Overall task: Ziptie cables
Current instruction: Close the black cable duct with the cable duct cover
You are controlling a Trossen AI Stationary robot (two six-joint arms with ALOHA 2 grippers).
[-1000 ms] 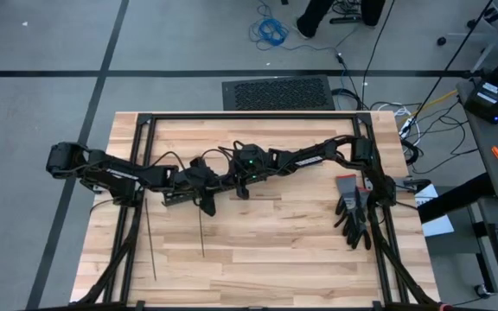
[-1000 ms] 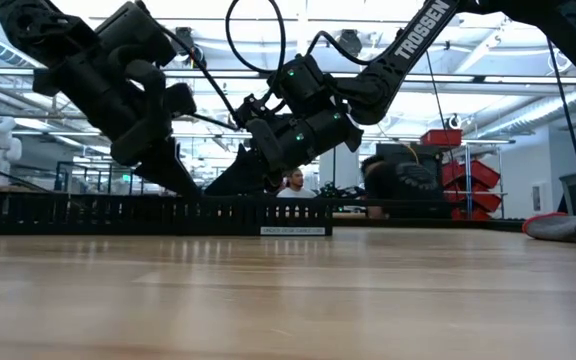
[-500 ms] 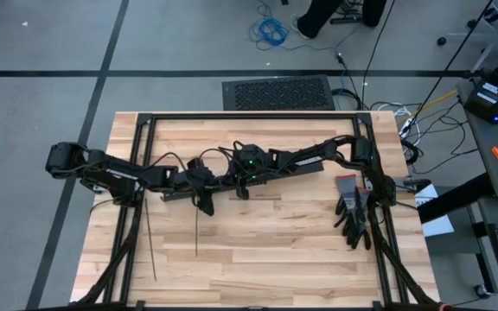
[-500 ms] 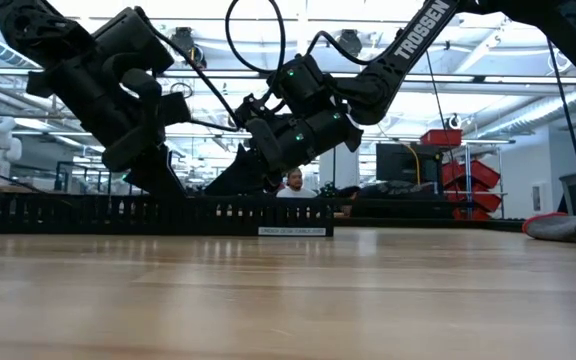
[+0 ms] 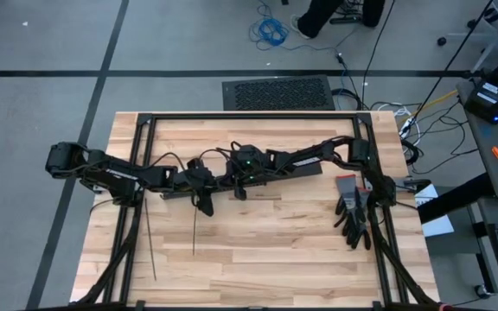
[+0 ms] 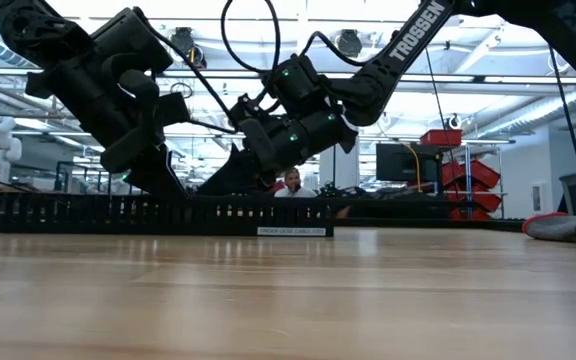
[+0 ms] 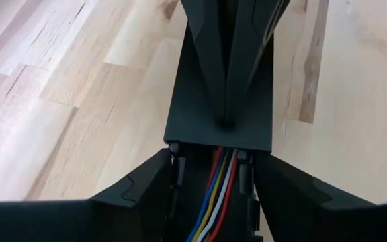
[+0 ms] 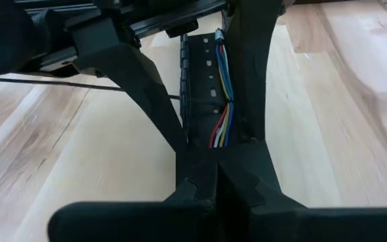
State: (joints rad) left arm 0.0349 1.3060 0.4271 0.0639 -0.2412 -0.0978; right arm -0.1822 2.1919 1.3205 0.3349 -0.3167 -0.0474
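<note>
Seemingly cables (image 8: 222, 114) lengthwise in duct (image 5: 232, 184)

Black gloves (image 5: 354, 216) beside slotted duct (image 6: 158, 214)

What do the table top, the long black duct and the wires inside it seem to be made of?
Table top: wood, light, smooth; planks, grain and knots show.
Black duct: probably moulded plastic, matte; evenly slotted wall.
Wires: probably metal cores, unseen, in smooth plastic insulation, red, yellow, blue and white.

table (image 5: 266, 250): pale wood, smooth (visible grain) | duct (image 6: 158, 214): matt black plastic
</note>
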